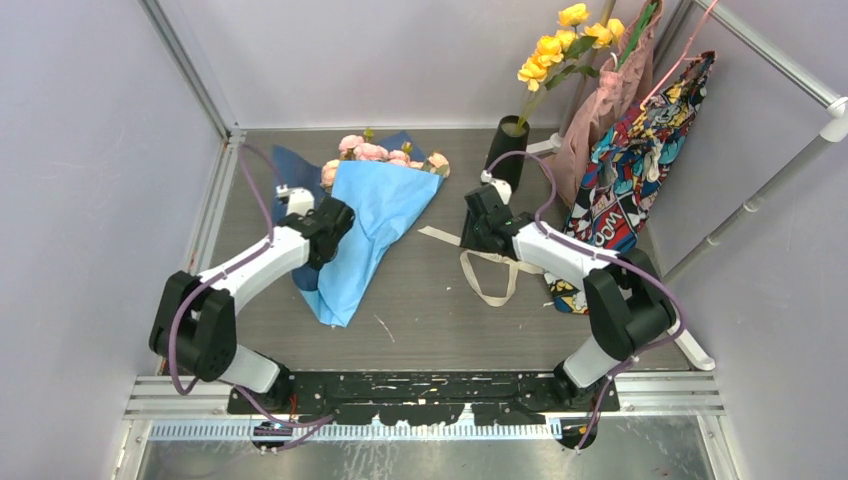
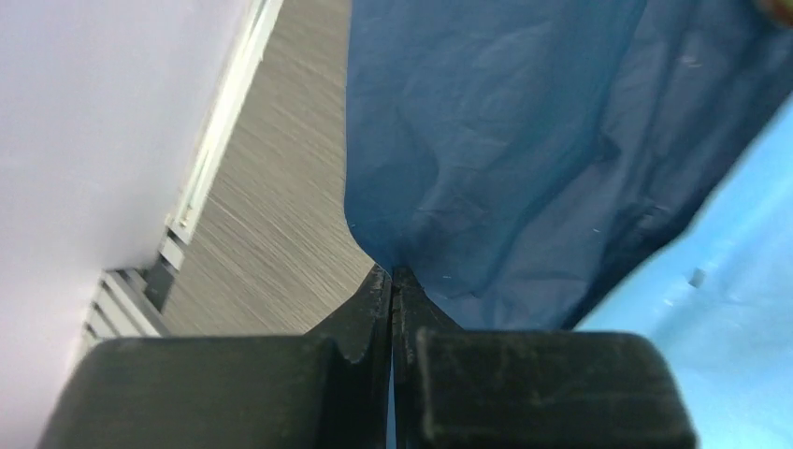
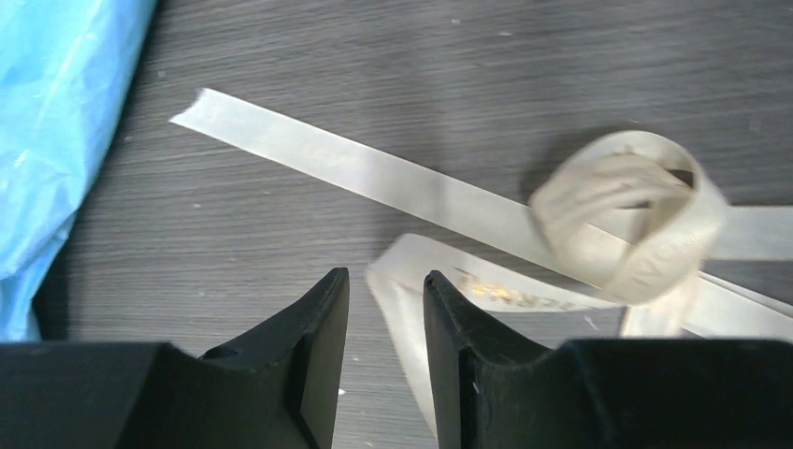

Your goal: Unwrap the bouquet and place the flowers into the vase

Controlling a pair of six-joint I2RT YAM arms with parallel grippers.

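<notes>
Left wrist: left gripper (image 2: 393, 278) closed, pinching blue paper (image 2: 505, 140) edge
Right wrist: right gripper (image 3: 385, 285) parted over loose ribbon (image 3: 374, 178) on surface (image 3: 374, 56)
Top external: bouquet (image 1: 370, 215) lying flat, left of vase (image 1: 507, 150)

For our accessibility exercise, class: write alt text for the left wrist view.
The left gripper pinches the edge of dark blue paper between shut fingers. Grey table lies to the left, lighter blue paper to the right.
</notes>
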